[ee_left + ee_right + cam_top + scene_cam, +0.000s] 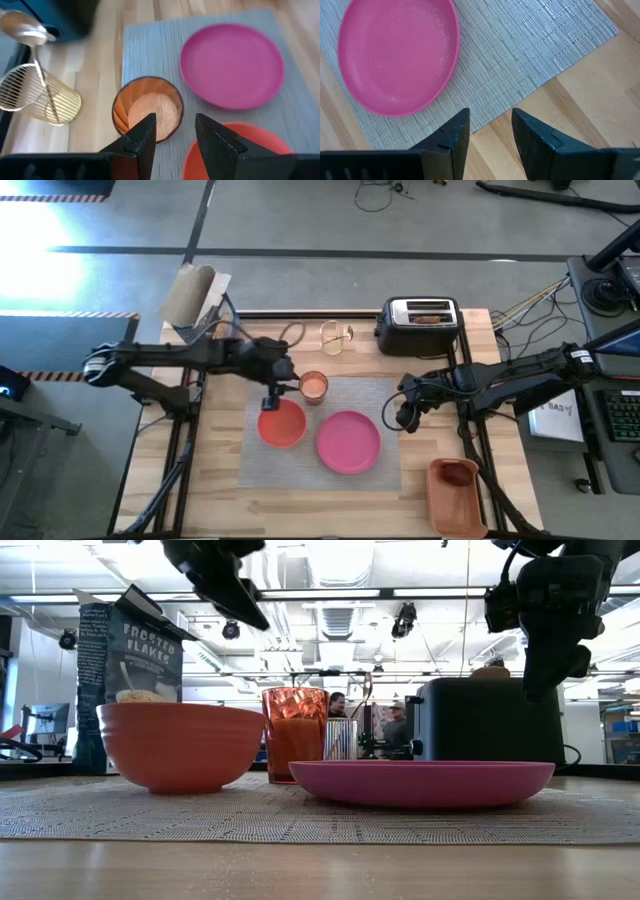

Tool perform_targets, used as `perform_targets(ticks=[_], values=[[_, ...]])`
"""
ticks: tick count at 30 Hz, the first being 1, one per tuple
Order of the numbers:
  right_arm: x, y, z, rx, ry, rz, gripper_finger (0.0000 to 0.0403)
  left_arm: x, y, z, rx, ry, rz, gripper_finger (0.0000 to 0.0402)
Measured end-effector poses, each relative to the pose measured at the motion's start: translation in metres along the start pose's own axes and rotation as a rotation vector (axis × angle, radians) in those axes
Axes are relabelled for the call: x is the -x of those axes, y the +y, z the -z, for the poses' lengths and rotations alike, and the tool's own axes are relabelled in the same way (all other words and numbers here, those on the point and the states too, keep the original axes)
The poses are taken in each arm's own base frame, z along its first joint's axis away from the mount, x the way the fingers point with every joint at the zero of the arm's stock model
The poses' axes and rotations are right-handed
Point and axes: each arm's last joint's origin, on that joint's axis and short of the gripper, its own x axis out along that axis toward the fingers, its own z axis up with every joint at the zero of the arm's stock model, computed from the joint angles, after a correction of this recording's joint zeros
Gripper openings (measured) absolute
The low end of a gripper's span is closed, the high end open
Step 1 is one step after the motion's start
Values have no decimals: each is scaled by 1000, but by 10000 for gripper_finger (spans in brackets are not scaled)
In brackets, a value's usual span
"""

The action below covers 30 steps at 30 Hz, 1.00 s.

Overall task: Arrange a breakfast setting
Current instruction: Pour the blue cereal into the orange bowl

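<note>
Just past the tips of the left gripper (172,132) sit the glass of orange-pink drink (147,105) and the orange-red bowl (235,152), both on the grey placemat (150,50). Its fingers are a little apart and hold nothing. The right gripper (490,127) is also a little open and empty, hanging over the mat's edge with the pink plate (397,52) beyond its fingers. If the left fingers drop carelessly, they might bump the glass and spill the drink.
</note>
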Motion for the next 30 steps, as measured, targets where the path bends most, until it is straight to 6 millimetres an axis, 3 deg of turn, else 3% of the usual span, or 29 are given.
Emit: perform_targets(ticks=[11, 22, 30], values=[[0, 0, 0, 0, 0, 0, 137, 19, -9, 42, 164, -203, -54, 120], [0, 0, 0, 0, 0, 1, 137, 18, -19, 80, 337, -401, -235, 120], [0, 0, 0, 0, 0, 0, 137, 20, -18, 79, 760, -431, -335, 120]])
